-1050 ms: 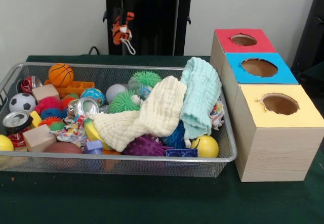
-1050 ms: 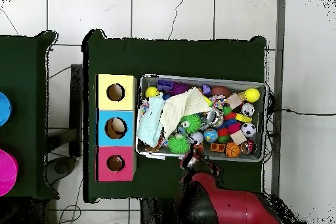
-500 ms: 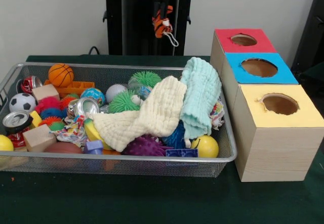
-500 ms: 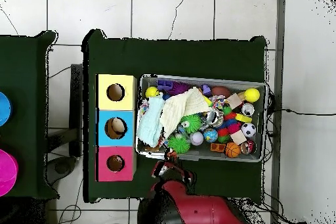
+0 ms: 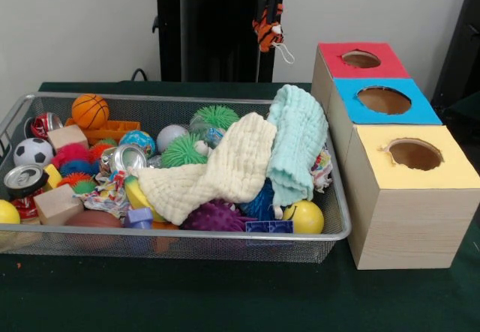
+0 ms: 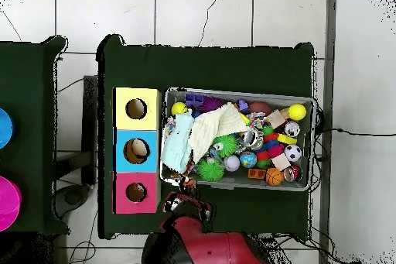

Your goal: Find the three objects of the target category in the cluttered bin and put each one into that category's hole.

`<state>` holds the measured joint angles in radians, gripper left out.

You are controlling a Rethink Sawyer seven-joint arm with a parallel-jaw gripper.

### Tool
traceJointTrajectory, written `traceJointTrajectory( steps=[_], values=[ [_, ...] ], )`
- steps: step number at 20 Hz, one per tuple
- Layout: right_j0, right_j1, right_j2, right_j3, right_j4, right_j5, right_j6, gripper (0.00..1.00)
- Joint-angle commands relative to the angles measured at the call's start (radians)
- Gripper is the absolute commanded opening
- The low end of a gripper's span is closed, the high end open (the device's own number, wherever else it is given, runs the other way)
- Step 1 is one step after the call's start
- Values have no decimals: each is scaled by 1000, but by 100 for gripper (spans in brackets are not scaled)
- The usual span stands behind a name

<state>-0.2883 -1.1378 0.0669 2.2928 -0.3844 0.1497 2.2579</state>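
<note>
Claw (image 5: 268,17) hangs high above the counter's (image 5: 225,302) far edge, closed on a small tiger toy (image 5: 268,32) whose cord loop dangles beside it. Toy sits over the bin's far edge, left of the red box (image 5: 360,61), lifted clear of both. Blue box (image 5: 384,101) and yellow box (image 5: 412,156) stand nearer.

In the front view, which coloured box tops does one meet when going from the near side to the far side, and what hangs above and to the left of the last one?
Yellow box top → blue box top → red box top; up and left of the red one hangs the tiger toy, held by the gripper.
</note>
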Motion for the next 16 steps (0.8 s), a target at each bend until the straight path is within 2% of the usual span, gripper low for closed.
traceJointTrajectory(
  steps=[1, 4, 9, 13, 16],
  values=[
    [32, 8, -61, -32, 58, 175, 113, 0],
    [52, 21, -69, -33, 67, 166, 117, 0],
    [111, -37, -114, -47, 82, 234, 116, 0],
    [107, 19, -123, -48, 76, 182, 117, 0],
    [140, 14, -157, -48, 67, 171, 136, 0]
  ],
)
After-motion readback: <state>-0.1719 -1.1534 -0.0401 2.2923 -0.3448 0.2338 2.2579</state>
